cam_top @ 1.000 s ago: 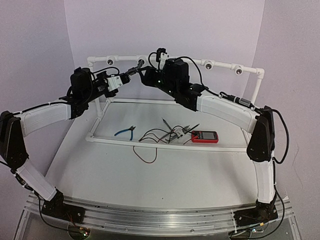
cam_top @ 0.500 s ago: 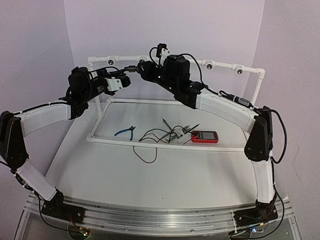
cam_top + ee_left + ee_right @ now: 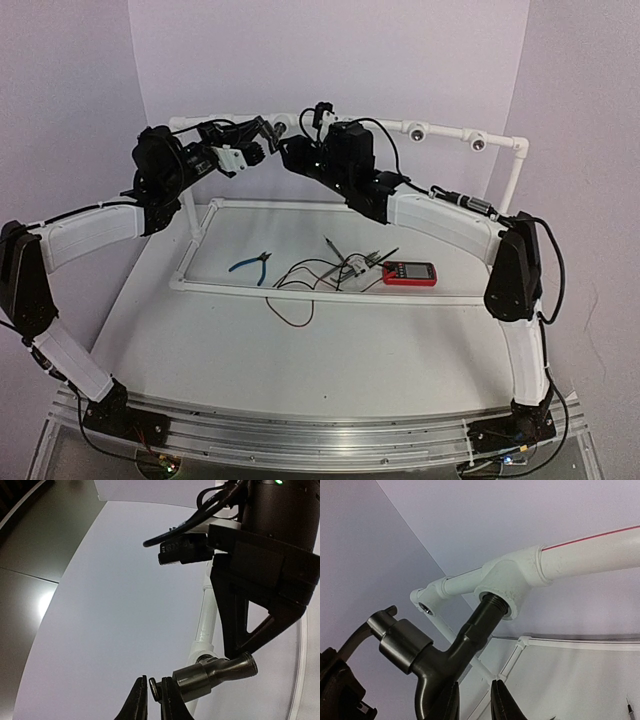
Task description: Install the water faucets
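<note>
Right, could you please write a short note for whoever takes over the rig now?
Left gripper: straddles the lever tip of the water faucet; grip unclear.
Right gripper: open, beside the faucet, holding nothing.
Done: its threaded end sits in a white pipe socket, some thread showing.
To do: probably finish screwing it in; other sockets stand empty, no second faucet seen.

Left tool [image 3: 154,696] risen to faucet [image 3: 212,675], apparently pinching its lever now.
</note>
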Robot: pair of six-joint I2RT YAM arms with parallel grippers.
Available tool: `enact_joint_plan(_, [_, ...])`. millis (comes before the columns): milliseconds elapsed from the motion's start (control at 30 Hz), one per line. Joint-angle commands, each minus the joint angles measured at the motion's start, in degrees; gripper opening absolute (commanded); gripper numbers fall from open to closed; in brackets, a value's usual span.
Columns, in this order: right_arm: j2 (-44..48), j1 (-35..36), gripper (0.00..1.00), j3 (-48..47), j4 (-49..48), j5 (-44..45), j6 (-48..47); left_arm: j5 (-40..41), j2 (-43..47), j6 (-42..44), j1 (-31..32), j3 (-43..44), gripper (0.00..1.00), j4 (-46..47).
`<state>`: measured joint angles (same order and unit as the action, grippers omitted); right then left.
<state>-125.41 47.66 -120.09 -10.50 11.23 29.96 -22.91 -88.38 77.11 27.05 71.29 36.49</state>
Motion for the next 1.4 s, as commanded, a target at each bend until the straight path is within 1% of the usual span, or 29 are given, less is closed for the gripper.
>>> enact_joint_plan(0, [-1.8, 0.0, 0.24, -0.5, -2.0, 0.4, 1.8, -2.3, 0.4, -0.3, 0.3, 5.7, 0.11, 10.2])
enact_joint_plan(300, [-5.0, 0.0, 0.24, -5.6, -2.2, -1.8, 2.6, -4.3, -1.5, -3.5, 0.3, 8.8, 0.13, 7.7])
enact_joint_plan(400, [-6.0, 0.0, 0.24, -6.8, -2.2, -2.5, 3.1, -6.1, -2.2, -5.6, 0.3, 11.0, 0.16, 4.5])
enact_joint_plan(500, [-5.1, 0.0, 0.24, -5.0, -2.2, -1.8, 3.3, -8.4, -1.7, -7.1, 0.3, 11.4, 0.2, 1.5])
enact_joint_plan(600, [-2.9, 0.0, 0.25, -1.6, -2.2, -0.3, 2.2, -9.4, 0.4, -7.9, 0.3, 8.9, 0.28, -0.4])
enact_joint_plan(733, [0.2, -0.1, 0.26, 2.0, -2.2, 1.4, -0.2, -9.6, 4.3, -10.4, 0.3, 4.2, 0.45, 0.3])
enact_joint_plan(800, [1.8, -0.2, 0.26, 3.4, -2.2, 1.8, -1.2, -10.1, 6.2, -13.3, 0.3, 1.8, 0.54, 2.4])
enact_joint_plan(900, [4.3, -0.3, 0.27, 5.7, -2.1, 2.5, -3.5, -10.1, 10.3, -19.4, 0.3, -1.1, 0.61, 4.6])
enact_joint_plan(967, [6.2, -0.3, 0.29, 7.1, -1.6, 2.2, -5.1, -8.4, 13.1, -27.3, 0.3, -2.5, 0.63, 4.4])
enact_joint_plan(1033, [8.4, -0.3, 0.32, 7.9, -0.3, 1.1, -8.4, -3.3, 15.2, -39.9, 0.3, -2.5, 0.63, 1.3])
enact_joint_plan(1100, [10.4, -0.3, 0.36, 8.5, 1.7, 0.6, -12.2, 5.9, 16.3, -53.3, 0.3, -1.2, 0.62, -6.7])
enact_joint_plan(1167, [12.7, -0.3, 0.38, 9.6, 3.3, 1.6, -16.1, 13.9, 16.3, -63.3, 0.2, -1.1, 0.62, -15.2])
enact_joint_plan(1200, [13.9, -0.4, 0.38, 10.4, 3.9, 2.7, -17.8, 16.5, 16.3, -68.6, 0.2, -1.9, 0.62, -17.3])
enact_joint_plan(1267, [15.8, -0.8, 0.39, 11.7, 4.4, 4.3, -19.9, 19.2, 16.1, -76.8, -0.1, -2.9, 0.62, -21.4])
enact_joint_plan(1300, [16.6, -0.9, 0.39, 12.4, 4.4, 4.8, -20.5, 19.1, 15.7, -80.2, -0.4, -3.3, 0.62, -22.6])
enact_joint_plan(1367, [17.7, -1.1, 0.4, 13.3, 4.4, 5.2, -21.3, 16.7, 14.1, -85.2, -0.5, -3.8, 0.64, -21.2])
